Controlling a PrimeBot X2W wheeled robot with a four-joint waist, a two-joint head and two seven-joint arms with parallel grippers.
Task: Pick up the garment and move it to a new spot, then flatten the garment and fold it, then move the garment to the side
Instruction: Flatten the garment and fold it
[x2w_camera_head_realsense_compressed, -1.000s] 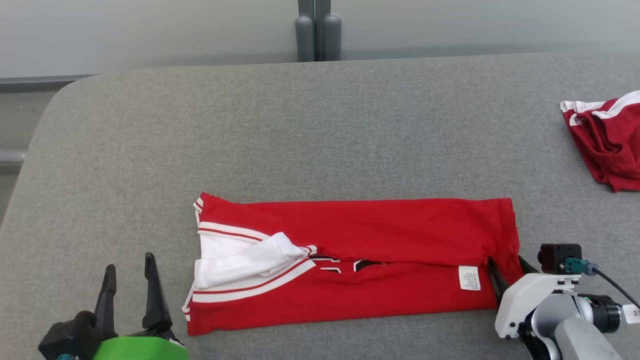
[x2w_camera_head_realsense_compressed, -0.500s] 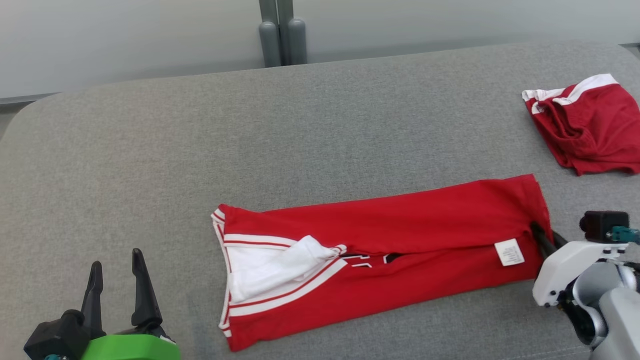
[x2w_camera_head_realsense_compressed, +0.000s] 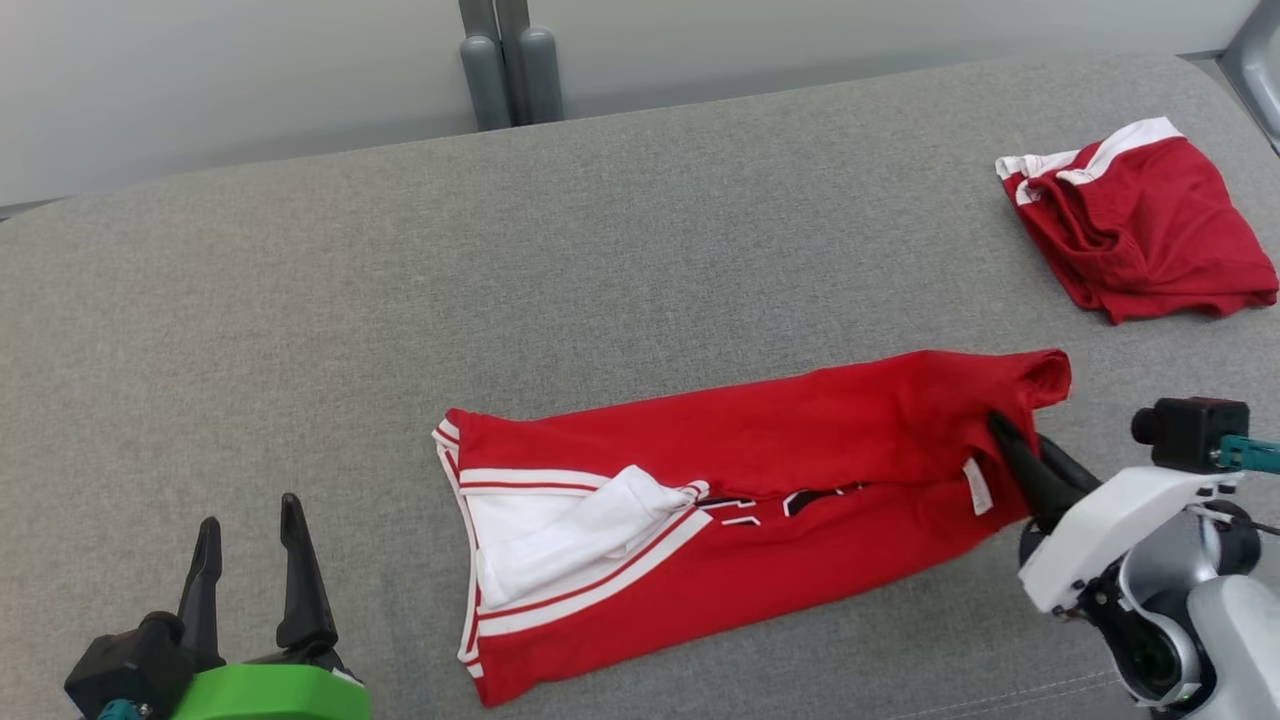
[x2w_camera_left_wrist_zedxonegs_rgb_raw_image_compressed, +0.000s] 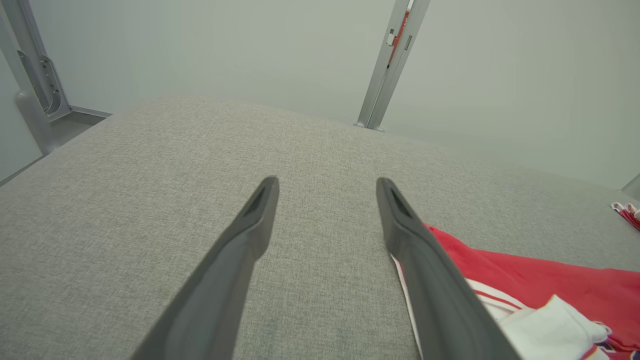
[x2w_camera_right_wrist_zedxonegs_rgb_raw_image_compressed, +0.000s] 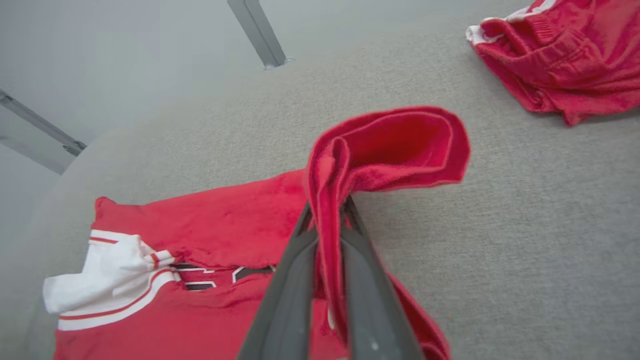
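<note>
Two red garments lie on the grey counter (x2w_camera_head_realsense_compressed: 640, 250). The folded jersey (x2w_camera_head_realsense_compressed: 760, 470) stretches across the near middle. The right gripper (x2w_camera_head_realsense_compressed: 1005, 430) lifts its right end, jaws closed on the cloth. A white label (x2w_camera_head_realsense_compressed: 977, 487) beside the grip is too small to read, and black lettering (x2w_camera_head_realsense_compressed: 815, 500) hides in the fold. The left gripper (x2w_camera_head_realsense_compressed: 250, 515) hovers front-left, jaws open and empty. Crumpled shorts (x2w_camera_head_realsense_compressed: 1140, 225) sit far right. Wide grey surface spreads left and behind.

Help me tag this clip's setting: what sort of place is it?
Probably a lab or test room: grey fabric-covered table, bare pale wall with metal posts behind, a red jersey and another red garment laid out.
</note>
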